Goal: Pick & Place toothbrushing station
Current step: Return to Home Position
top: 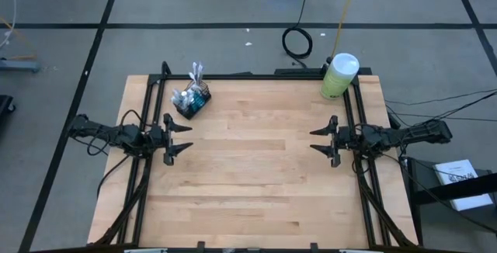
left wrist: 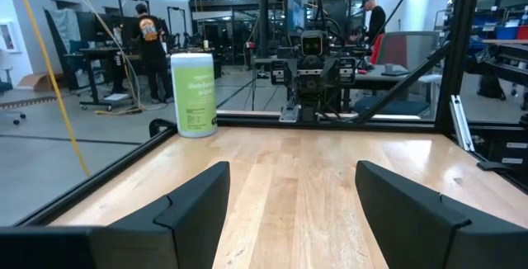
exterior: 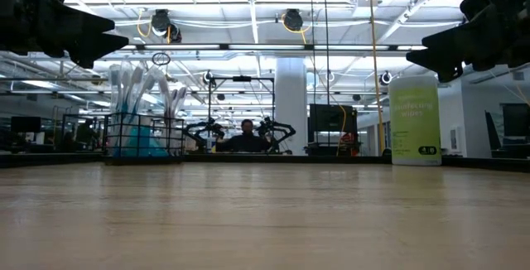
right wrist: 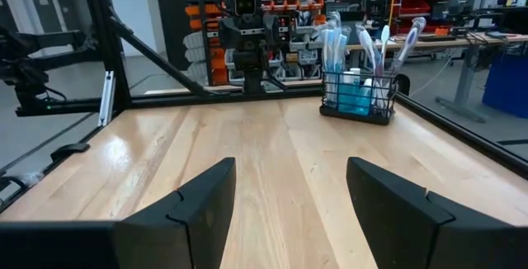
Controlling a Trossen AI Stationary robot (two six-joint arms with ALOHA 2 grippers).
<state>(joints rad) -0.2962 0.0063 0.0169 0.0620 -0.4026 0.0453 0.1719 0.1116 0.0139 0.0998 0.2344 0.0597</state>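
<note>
Toothbrushes (right wrist: pixel 369 44) in wire holder (right wrist: pixel 386 97), count unclear

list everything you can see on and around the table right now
dark wire-mesh holder: one, black, back left of the table
slim blue-and-white toothbrushes: several, exact count unclear, standing in the holder
pale green canister with white lid: one, back right corner of the table
wooden table: one, light wood, black frame
coiled black cable: one, on the floor beyond the table
people: at least two, in the room behind
left tool: one, dark, open, over the table's left side
right tool: one, dark, open, over the table's right side
</note>
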